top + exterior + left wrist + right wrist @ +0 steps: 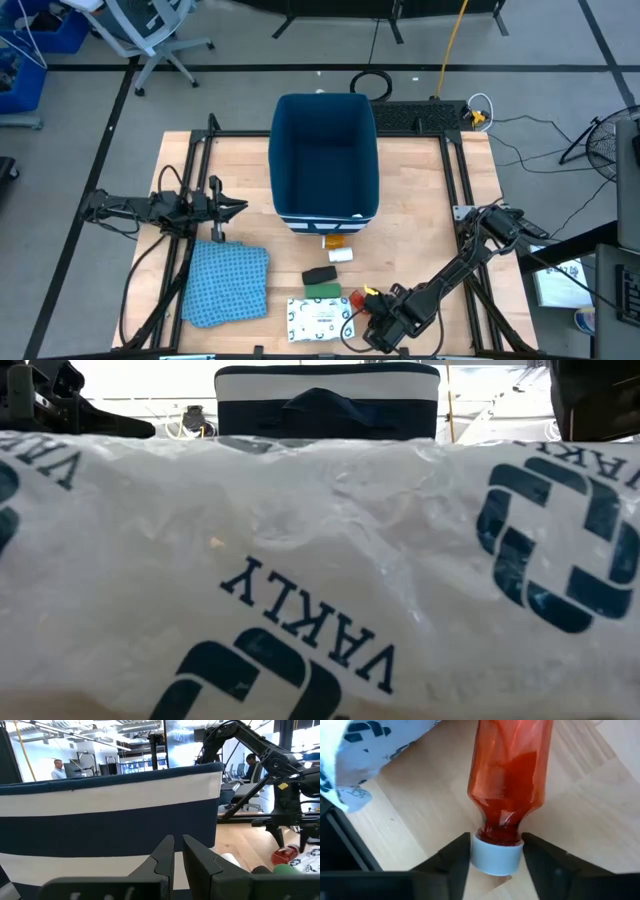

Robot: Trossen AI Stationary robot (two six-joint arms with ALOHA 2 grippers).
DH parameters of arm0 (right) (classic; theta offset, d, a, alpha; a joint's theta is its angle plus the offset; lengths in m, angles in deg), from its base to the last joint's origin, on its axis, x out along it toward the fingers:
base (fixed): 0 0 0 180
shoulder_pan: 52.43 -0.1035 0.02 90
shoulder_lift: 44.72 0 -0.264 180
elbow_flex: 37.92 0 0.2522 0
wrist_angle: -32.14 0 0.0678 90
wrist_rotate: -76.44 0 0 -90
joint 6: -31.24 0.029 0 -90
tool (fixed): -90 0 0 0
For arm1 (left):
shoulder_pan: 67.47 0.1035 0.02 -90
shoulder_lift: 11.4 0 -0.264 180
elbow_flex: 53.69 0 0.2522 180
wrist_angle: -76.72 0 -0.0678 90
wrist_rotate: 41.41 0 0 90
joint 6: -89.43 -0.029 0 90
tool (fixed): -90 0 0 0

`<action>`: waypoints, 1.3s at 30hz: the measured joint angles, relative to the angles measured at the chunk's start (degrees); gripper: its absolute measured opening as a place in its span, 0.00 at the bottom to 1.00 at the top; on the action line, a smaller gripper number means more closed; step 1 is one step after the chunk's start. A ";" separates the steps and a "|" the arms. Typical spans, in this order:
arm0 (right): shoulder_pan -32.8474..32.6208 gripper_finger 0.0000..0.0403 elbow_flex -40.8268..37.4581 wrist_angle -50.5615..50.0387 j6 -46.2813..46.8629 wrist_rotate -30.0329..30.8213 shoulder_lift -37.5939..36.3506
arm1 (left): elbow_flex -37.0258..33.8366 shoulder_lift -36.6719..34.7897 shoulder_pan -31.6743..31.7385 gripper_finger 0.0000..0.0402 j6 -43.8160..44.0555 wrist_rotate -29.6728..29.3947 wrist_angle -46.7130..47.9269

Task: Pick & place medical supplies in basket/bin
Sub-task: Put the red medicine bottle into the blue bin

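Red tube [509,785] lies on the worktop [420,200] beside the packet [318,320], its long axis running away from the right end effector [496,851], whose fingers bracket the white cap [496,857]. Left end effector [177,851], nearly closed, waits farther off beside the bin [326,150], which looks empty.

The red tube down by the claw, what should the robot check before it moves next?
1. Right claw straddles the red tube's white cap: ok.
2. Claw fully clamped on the cap: cannot tell.
3. White packet clear of the tube: not ok, it lies right beside it.
4. Bin open, room inside: ok.
5. Left claw away from the tube, beside the bin: ok.
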 joint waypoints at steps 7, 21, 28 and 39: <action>-0.07 0.29 -0.19 -0.29 -5.01 1.74 -1.55 | 0.00 0.00 0.00 0.10 0.03 0.00 -0.02; 0.60 0.31 -0.24 -6.20 -19.26 7.76 -11.55 | 0.00 -0.02 0.00 0.10 0.22 0.00 0.11; -1.12 0.30 -0.24 -5.68 -36.70 13.13 -20.52 | 0.00 -0.02 -0.01 0.10 0.22 0.00 0.19; -2.86 0.29 -7.76 9.11 -65.59 22.76 -37.21 | 0.00 -0.01 -0.01 0.10 0.86 0.00 0.50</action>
